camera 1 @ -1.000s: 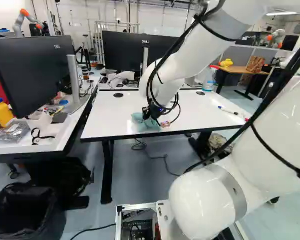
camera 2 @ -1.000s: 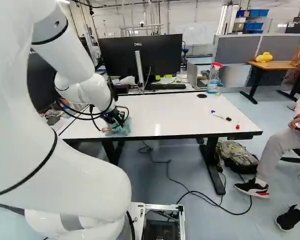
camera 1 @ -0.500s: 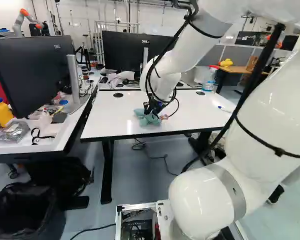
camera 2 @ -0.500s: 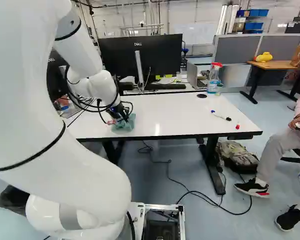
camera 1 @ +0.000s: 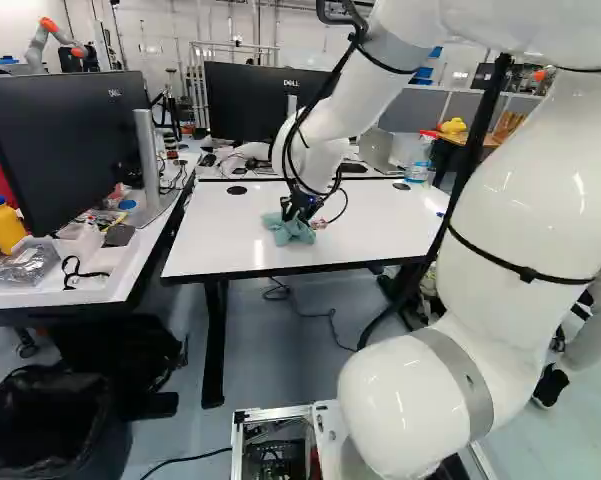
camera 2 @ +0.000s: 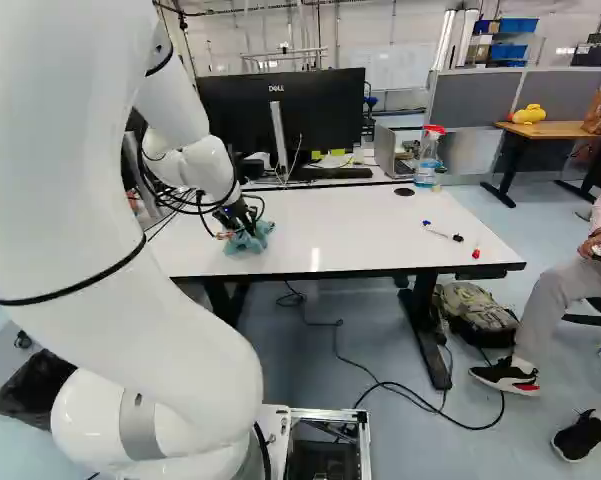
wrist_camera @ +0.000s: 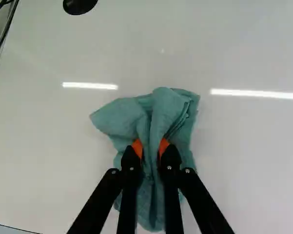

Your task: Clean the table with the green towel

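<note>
Green towel (wrist_camera: 162,109), one fold clenched in my gripper (wrist_camera: 150,146), lies on the white table (camera 2: 355,225); I judge loose corners may tuck under, or that fold slip, if I press too hard while dragging

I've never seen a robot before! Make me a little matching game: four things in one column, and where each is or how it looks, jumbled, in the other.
Things
1. Green towel
2. Spray bottle
3. Backpack
4. Yellow bottle

Places and looks
A. On the floor, near a leg of the white table
B. Has a red top
C. Pinched between the two fingers of the gripper
D. At the left of the left base view, near a black monitor

Right pairs: 1-C, 2-B, 3-A, 4-D
</note>
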Controlling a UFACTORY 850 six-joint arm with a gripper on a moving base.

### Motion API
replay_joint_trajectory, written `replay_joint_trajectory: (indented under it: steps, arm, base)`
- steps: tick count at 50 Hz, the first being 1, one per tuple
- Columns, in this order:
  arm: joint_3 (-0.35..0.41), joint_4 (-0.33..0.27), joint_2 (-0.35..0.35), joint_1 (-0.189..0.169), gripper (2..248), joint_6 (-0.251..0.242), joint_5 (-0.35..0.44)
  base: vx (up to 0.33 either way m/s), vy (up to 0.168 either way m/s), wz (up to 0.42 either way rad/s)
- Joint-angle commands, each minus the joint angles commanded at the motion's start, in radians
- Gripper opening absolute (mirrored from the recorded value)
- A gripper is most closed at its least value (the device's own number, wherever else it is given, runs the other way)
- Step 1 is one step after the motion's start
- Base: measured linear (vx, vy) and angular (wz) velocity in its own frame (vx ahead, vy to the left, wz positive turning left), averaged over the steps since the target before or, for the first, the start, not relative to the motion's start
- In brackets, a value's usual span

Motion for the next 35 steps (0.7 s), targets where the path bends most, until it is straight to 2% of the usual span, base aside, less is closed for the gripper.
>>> replay_joint_trajectory:
  steps: [19,35]
  arm:
    - [0.026,0.0,0.025,0.074,55,0.0,0.0]
    - [0.087,0.0,0.084,0.118,55,0.0,0.0]
  base:
    - [0.0,0.0,0.0]
    - [0.0,0.0,0.0]
